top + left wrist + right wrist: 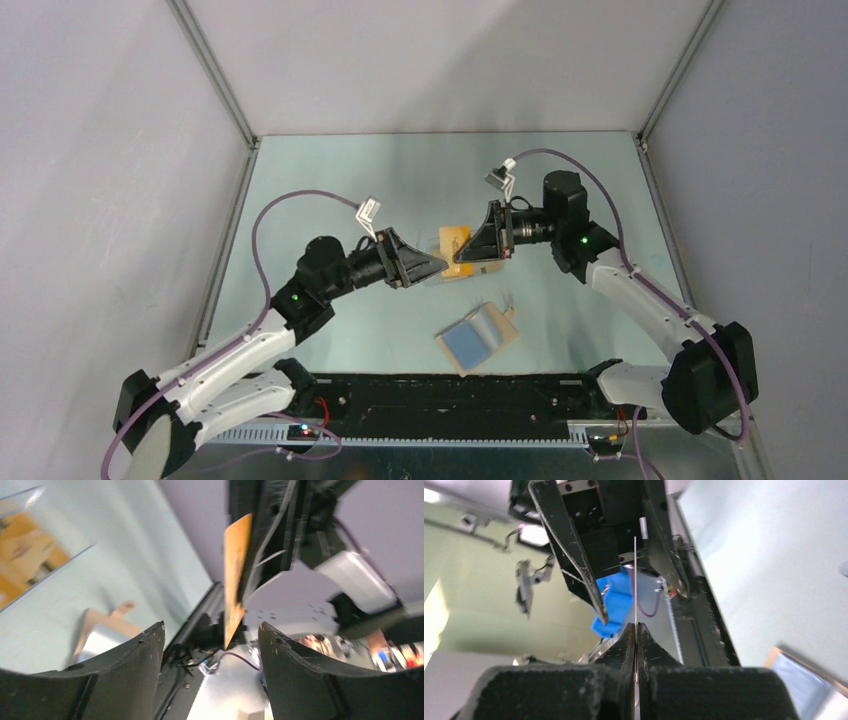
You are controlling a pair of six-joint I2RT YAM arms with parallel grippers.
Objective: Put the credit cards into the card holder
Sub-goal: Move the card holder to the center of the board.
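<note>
1. Right gripper [635, 628]: jaws clenched on one thin orange-yellow rectangular credit card [235, 570], held on edge in the air.
2. Left gripper [210, 630]: fingers spread either side of that card's lower corner, grasping nothing.
3. Small tan folding card holder with light blue inner panels [478, 338]: lying open on the pale green table [330, 180], nearer the arm bases.
4. More orange cards [453, 243]: lying beneath the two grippers.

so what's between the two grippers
one thin orange-yellow rectangular credit card, pinched by the right gripper, inside the left gripper's open jaws; left wrist view shows it
</note>
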